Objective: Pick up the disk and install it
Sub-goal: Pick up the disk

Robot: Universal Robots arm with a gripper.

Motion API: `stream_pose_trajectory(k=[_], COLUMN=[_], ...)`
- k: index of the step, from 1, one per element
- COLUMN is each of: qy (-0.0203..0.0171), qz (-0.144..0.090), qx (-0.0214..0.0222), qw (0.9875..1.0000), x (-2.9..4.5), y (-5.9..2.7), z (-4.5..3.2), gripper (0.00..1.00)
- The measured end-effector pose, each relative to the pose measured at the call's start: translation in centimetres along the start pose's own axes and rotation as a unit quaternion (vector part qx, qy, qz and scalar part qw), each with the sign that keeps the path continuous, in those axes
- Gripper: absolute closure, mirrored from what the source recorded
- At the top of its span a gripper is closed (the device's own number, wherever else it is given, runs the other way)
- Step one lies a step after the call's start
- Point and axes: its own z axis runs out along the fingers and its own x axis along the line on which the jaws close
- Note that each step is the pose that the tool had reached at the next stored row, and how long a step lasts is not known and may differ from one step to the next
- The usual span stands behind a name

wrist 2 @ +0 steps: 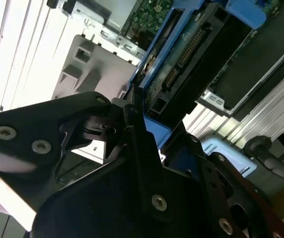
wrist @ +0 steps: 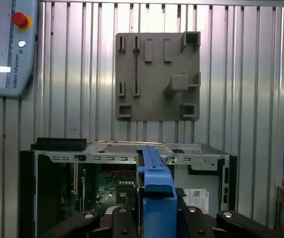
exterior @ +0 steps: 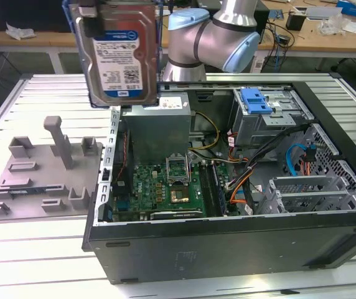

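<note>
While aloft, white-and-blue-labelled disk (exterior: pixel 121 53) in gripper (wrist: pixel 157 215)

Bright, even overhead light in the exterior view, with shadow pooling only inside the computer case (exterior: pixel 228 187). Up at eleven o'clock the disk (exterior: pixel 119 56) looks slightly soft (perhaps too near the lens). Second wrist view: table slats (wrist 2: pixel 3 44) blown white at ten o'clock, six o'clock murky. First wrist view: streaky glare.

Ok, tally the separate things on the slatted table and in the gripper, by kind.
Silver-grey rectangular hard drive in a blue plastic frame, clamped in the gripper: 1
Open black metal computer case: 1
Grey moulded plastic fixture plate: 1
Bright blue plastic bracket in the case's drive bay: 1
Teach pendant with a red stop button: 1
Total: 5
</note>
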Motion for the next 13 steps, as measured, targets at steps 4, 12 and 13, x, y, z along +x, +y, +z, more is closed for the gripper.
stream_pose_trajectory(k=[4,12,13], qy=[0.0000,-0.0001,0.0000], qz=[0.000,0.000,0.000], qx=[0.0000,0.0000,0.0000], qw=[1.0000,1.0000,1.0000], x=[1.00,3.11,3.40], y=[-2.52,-7.93,-8.68], z=[0.01,0.02,0.02], gripper=[0.63,0.63,0.63])
